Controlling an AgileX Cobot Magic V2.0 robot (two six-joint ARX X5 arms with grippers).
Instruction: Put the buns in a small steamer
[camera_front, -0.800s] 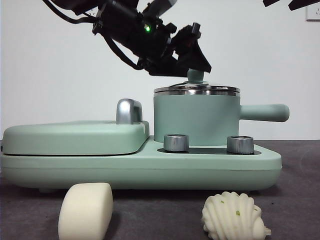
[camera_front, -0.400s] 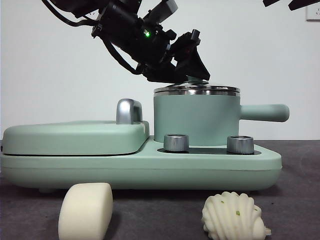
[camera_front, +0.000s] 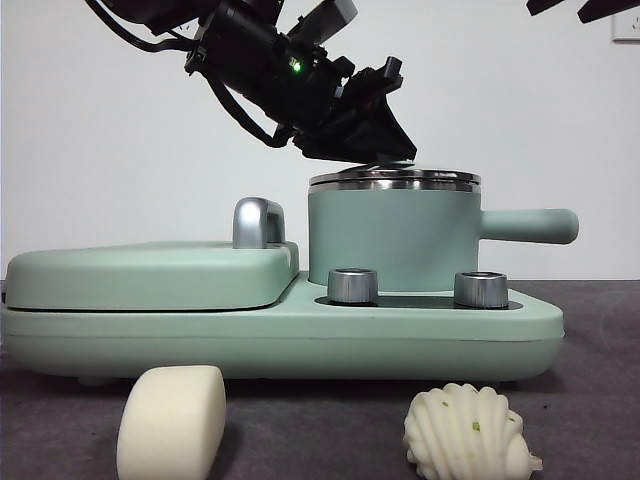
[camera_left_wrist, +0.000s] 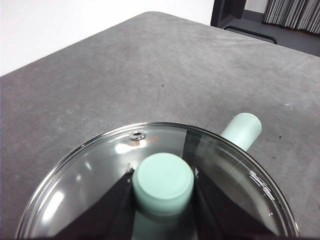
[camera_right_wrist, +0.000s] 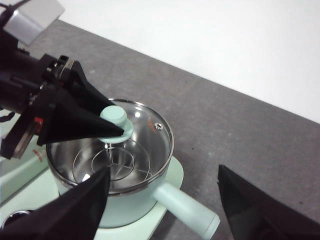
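Two buns, the smooth bun and the shell bun, lie in front. Behind, the pot is shut. The left gripper pinches the lid knob; lift straight up. The right gripper waits wide open.

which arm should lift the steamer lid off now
Left. The left gripper already has its jaws on either side of the lid's knob on the small steamer. The right gripper hangs open, off to the side and holding nothing.
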